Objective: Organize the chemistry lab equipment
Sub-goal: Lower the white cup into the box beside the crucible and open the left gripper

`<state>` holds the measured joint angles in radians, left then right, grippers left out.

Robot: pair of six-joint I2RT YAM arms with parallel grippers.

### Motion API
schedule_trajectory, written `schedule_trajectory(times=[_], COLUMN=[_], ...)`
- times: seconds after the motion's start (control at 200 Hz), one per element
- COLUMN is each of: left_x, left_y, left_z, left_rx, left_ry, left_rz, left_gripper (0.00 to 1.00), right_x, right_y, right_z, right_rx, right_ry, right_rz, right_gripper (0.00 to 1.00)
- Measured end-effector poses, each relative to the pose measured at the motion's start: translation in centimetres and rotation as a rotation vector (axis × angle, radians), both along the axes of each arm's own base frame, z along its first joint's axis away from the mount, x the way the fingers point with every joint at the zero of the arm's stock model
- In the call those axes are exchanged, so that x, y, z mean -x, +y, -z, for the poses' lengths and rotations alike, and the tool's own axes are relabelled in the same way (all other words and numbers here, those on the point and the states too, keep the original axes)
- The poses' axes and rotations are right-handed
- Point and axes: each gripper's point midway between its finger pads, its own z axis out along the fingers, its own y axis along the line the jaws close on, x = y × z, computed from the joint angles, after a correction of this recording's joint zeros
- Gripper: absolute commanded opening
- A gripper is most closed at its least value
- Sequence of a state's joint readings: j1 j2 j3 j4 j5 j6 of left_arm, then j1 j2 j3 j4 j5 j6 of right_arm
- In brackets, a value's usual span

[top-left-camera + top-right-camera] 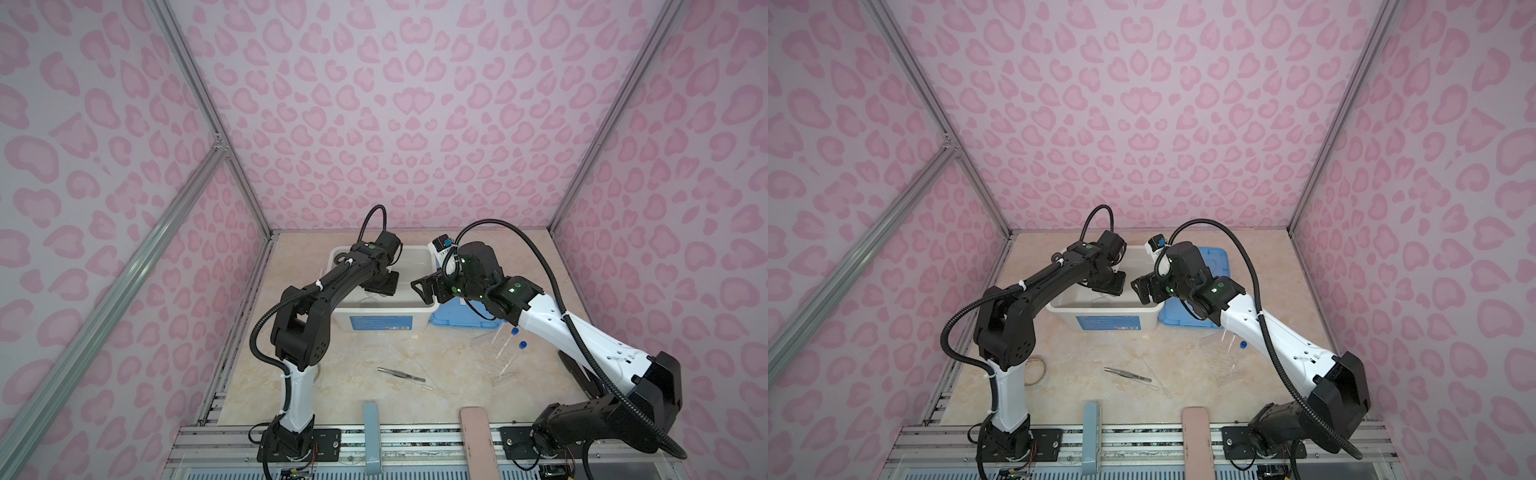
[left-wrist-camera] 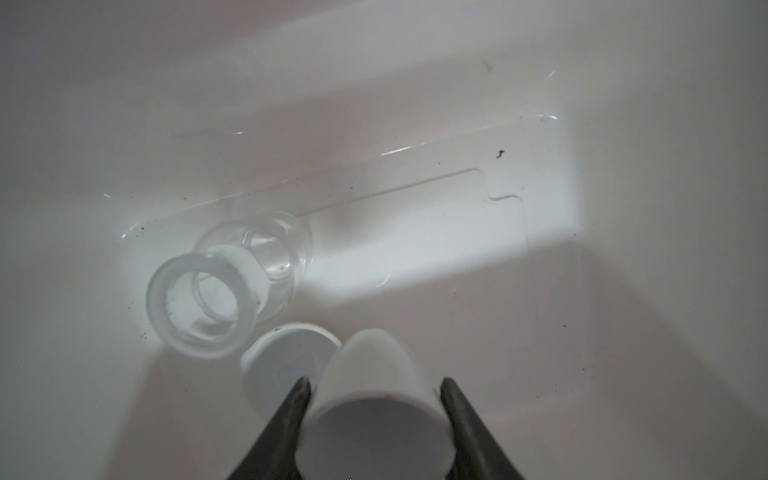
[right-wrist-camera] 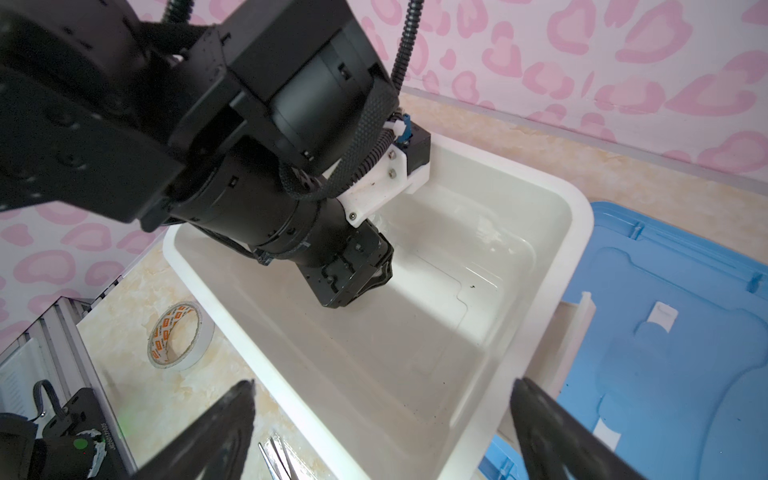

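Note:
My left gripper (image 2: pixel 376 380) reaches down inside the white tub (image 1: pixel 382 324) and is shut on a white round dish (image 2: pixel 374 411), held by its sides just above the tub floor. A second white round dish (image 2: pixel 282 361) and a tiny clear glass cup (image 2: pixel 232 282) lie on the tub floor beside it. My right gripper (image 3: pixel 383 383) hangs open and empty over the tub's right rim (image 1: pixel 424 286). Metal tweezers (image 1: pixel 401 375) lie on the table in front, with thin clear rods (image 1: pixel 1156 376) next to them. Blue-capped tubes (image 1: pixel 509 349) lie under my right arm.
The tub's blue lid (image 3: pixel 665 332) lies flat on the table right of the tub. A roll of tape (image 1: pixel 1036 370) sits by the left arm's base. A blue bar (image 1: pixel 371 436) and a pink bar (image 1: pixel 476 440) stand at the front edge.

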<state>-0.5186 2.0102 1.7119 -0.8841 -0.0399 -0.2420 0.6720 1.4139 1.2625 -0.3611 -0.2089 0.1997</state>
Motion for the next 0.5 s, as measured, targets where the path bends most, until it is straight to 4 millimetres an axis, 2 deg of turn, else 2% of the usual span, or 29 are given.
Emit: schedule_trajectory(times=[0.22,0.37,0.5], left_x=[0.1,0.0,-0.1], left_y=[-0.8,-0.6,-1.0], left_z=[-0.9,-0.8,0.3], left_rx=[0.024,0.026,0.029], left_ry=[-0.031,-0.030,-0.012], left_rz=[0.017,0.011,0.019], left_gripper=[0.08,0.08,0.08], right_x=[-0.1,-0.1,-0.2], right_y=[0.1,0.1,0.1], right_z=[0.4,0.6,0.7], right_rx=[0.005,0.002,0.003], right_ry=[0.008,0.014,0.015], right_rz=[0.001,0.005,0.005], right_gripper=[0.96,0.96,0.96])
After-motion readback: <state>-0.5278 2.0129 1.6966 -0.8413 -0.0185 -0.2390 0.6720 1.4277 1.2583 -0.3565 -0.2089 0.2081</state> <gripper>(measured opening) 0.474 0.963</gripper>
